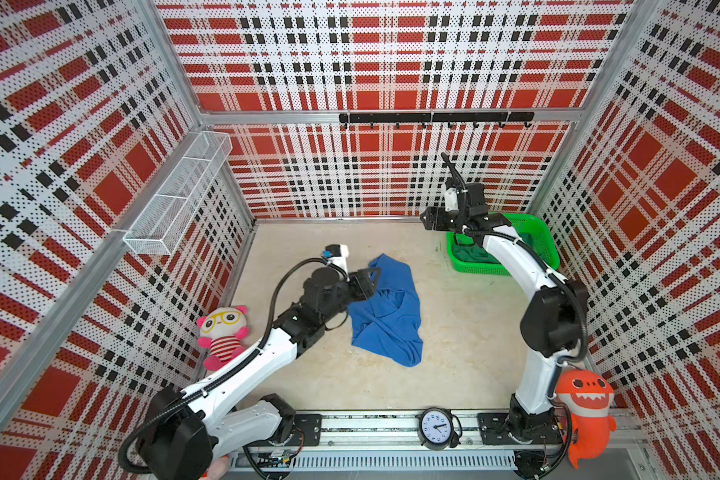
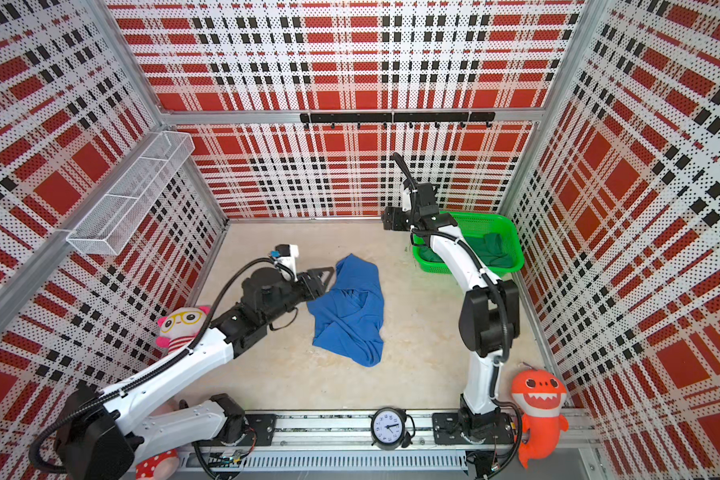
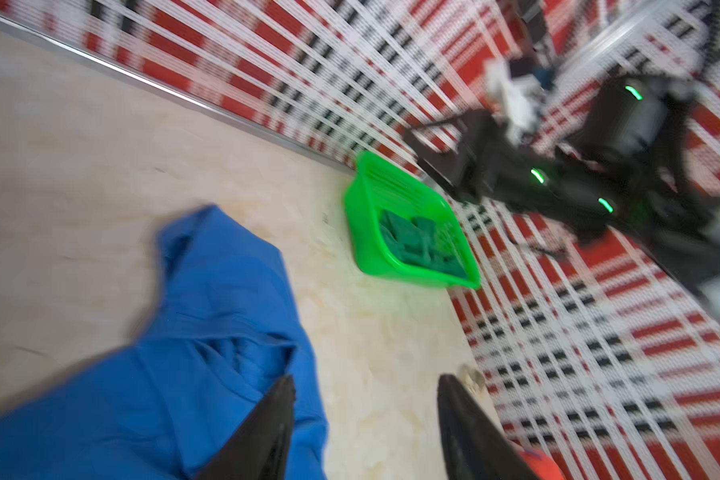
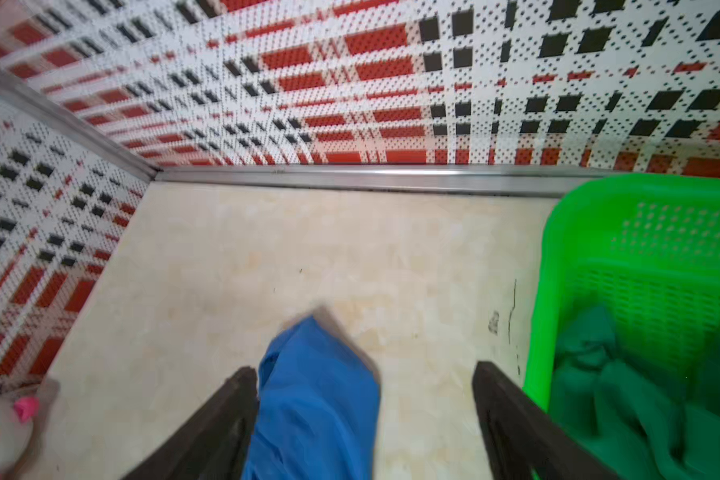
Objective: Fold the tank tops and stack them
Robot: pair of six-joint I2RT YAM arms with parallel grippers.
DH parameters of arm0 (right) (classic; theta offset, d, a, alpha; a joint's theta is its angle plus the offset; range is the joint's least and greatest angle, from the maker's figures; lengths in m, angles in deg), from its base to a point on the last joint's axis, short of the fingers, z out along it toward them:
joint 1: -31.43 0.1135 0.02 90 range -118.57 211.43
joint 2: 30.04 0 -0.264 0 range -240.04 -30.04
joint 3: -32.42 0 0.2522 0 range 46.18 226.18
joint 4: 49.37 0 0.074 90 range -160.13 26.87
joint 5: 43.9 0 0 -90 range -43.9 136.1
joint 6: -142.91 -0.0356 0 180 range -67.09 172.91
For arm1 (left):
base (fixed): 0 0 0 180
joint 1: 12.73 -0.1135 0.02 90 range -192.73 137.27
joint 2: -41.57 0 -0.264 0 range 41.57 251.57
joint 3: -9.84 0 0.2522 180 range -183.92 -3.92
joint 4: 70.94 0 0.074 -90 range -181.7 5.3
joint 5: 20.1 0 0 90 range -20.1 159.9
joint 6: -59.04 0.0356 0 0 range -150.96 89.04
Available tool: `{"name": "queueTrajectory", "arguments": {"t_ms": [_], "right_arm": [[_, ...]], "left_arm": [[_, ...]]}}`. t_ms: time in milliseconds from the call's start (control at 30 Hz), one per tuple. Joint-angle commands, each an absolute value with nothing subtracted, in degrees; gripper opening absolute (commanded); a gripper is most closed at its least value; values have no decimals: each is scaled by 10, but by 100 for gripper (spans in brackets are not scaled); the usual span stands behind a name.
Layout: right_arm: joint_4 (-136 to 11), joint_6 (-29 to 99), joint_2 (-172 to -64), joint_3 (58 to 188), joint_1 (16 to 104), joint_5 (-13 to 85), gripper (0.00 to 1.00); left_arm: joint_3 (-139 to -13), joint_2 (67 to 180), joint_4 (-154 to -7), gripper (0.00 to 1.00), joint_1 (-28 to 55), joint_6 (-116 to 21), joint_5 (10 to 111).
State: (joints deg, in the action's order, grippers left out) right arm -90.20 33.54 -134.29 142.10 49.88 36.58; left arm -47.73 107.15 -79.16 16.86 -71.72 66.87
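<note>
While the blue tank top [image 1: 387,316] lies crumpled mid-counter [image 1: 466,340], its long axis running from the back wall toward the front rail, the left fingers [image 3: 273,419] gape empty at its edge. The right fingers [image 4: 221,419] hang wide and empty beside the basket [image 2: 474,217] holding the green tank top [image 2: 493,250].

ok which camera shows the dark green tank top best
The left wrist view: the dark green tank top lies whole and unblocked in the green basket, though slightly blurred. The right wrist view shows it larger but cut by the frame edge. In both top views the right arm covers part of it.
</note>
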Motion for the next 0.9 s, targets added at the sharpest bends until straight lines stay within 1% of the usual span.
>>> {"name": "queueTrajectory", "arguments": {"t_ms": [0,33,67,133,167,200,233,300,333,367,433,467,533,567,600,633,667,867], "right_arm": [[-915,324,-1263,1309,534,386,74],[-910,312,-1242,1267,543,391,68],[-908,305,-1228,1236,553,394,64],[-914,287,-1206,1186,576,420,52],[-913,270,-1198,1161,590,432,45],[-908,252,-1192,1138,605,433,40],[-898,235,-1186,1116,618,428,37],[-865,186,-1178,1071,654,421,35],[-857,170,-1179,1057,670,416,36],[-853,155,-1183,1046,686,415,40],[-851,134,-1197,1033,711,419,49],[-847,123,-1207,1027,722,418,53],[-833,102,-1226,1014,737,418,55],[-822,94,-1234,1005,740,419,54],[-810,88,-1241,998,741,424,52],[-803,82,-1247,993,740,434,48],[-800,83,-1255,993,739,453,42],[-809,148,-1315,1032,694,496,6]], "left_arm": [[-453,1138,-794,35,116,-671,657],[-453,1164,-779,31,110,-668,657],[-454,1187,-767,29,109,-665,654],[-462,1237,-749,28,111,-662,647],[-467,1262,-740,29,114,-662,645],[-472,1286,-734,31,117,-661,646],[-475,1305,-731,36,119,-661,647],[-480,1342,-723,50,122,-664,647],[-480,1354,-717,53,123,-668,646],[-478,1370,-705,55,125,-674,644],[-481,1401,-692,54,129,-679,638],[-484,1419,-689,50,133,-681,632],[-484,1436,-677,36,139,-686,624],[-482,1439,-672,26,142,-689,624],[-477,1437,-670,13,144,-691,626],[-473,1432,-670,4,143,-691,629],[-466,1425,-673,0,141,-690,633],[-402,1334,-710,0,119,-682,655]]}}
